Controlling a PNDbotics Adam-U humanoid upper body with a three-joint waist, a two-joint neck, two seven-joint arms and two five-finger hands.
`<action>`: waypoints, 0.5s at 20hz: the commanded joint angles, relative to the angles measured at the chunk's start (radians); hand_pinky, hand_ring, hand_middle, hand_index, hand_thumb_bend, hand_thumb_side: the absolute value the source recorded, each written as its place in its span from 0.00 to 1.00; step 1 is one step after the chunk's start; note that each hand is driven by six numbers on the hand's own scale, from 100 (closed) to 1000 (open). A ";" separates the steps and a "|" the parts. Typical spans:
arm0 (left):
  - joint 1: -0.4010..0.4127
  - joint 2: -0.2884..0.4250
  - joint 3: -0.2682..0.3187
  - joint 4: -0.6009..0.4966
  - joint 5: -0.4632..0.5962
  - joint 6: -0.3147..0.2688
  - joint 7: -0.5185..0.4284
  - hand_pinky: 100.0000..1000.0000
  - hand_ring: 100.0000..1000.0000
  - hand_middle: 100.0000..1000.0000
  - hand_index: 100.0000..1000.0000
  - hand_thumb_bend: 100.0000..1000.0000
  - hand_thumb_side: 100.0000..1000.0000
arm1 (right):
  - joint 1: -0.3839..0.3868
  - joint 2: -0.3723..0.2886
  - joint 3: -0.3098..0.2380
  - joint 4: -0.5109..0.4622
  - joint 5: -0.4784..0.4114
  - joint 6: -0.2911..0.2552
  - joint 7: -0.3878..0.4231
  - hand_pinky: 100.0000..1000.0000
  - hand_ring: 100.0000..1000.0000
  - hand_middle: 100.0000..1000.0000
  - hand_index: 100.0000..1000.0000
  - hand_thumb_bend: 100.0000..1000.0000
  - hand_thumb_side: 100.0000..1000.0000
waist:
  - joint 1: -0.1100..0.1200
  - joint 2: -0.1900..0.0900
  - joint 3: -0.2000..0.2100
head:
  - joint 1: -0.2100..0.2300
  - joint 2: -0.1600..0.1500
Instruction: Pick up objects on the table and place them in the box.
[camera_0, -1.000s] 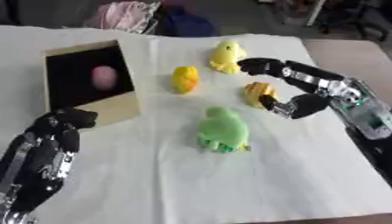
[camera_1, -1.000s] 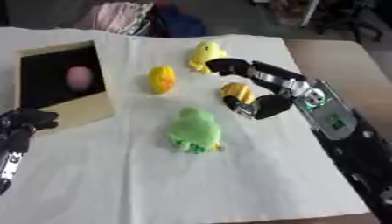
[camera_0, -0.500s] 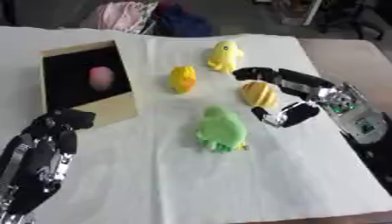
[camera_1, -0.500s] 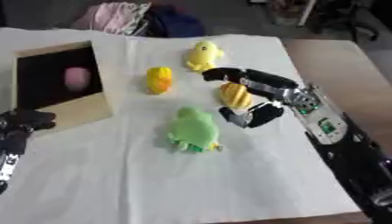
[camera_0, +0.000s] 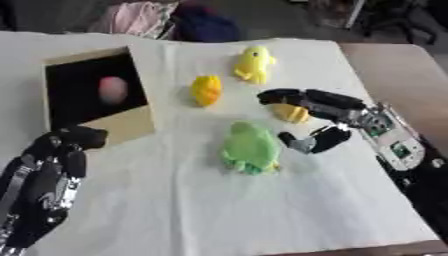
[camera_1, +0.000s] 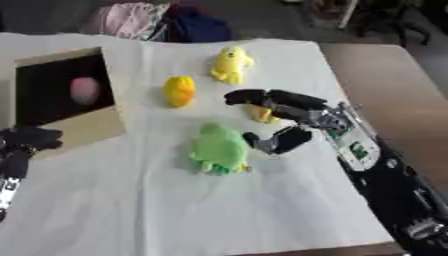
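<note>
A green plush toy (camera_0: 250, 147) lies mid-table on the white cloth. A yellow duck toy (camera_0: 252, 64) and an orange-yellow toy (camera_0: 206, 90) lie farther back. A small yellow-orange toy (camera_0: 291, 113) sits under my right hand (camera_0: 328, 107). The hand's fingers (camera_1: 262, 98) stretch leftward over that toy, and its thumb (camera_0: 304, 141) hangs below, close to the green toy's right side. The hand is open, with the toy in the gap between fingers and thumb. The box (camera_0: 129, 126), black inside, stands at the left with a pink object (camera_0: 112, 89) in it. My left hand (camera_0: 45, 175) rests open at the lower left.
The white cloth (camera_0: 219, 210) covers the table; bare brown tabletop (camera_0: 394, 70) shows at the right. Clothing and dark bags (camera_0: 166, 20) lie beyond the far edge. The cloth in front of the green toy carries nothing.
My right hand has moved down, its fingers reaching over the small yellow-orange toy and its thumb dropping beside the green toy. The left hand stays put.
</note>
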 joint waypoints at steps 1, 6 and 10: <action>-0.010 0.005 -0.001 -0.022 0.001 -0.001 -0.003 0.76 0.77 0.62 0.68 0.00 0.49 | -0.021 0.011 0.003 -0.012 0.055 -0.325 0.321 0.97 0.98 1.00 1.00 0.00 0.30 | 0.017 0.001 0.001 | -0.006 -0.014; -0.011 0.004 -0.001 -0.022 0.002 -0.001 -0.004 0.76 0.77 0.62 0.68 0.00 0.49 | -0.023 0.052 0.027 -0.023 0.131 -0.325 0.321 0.97 0.97 1.00 1.00 0.00 0.27 | 0.017 0.001 0.002 | -0.011 -0.014; -0.011 0.003 -0.002 -0.021 0.002 -0.001 -0.005 0.76 0.77 0.62 0.68 0.00 0.49 | -0.020 0.072 0.051 -0.035 0.192 -0.325 0.315 0.97 0.98 1.00 1.00 0.00 0.32 | 0.017 0.001 0.003 | -0.014 -0.014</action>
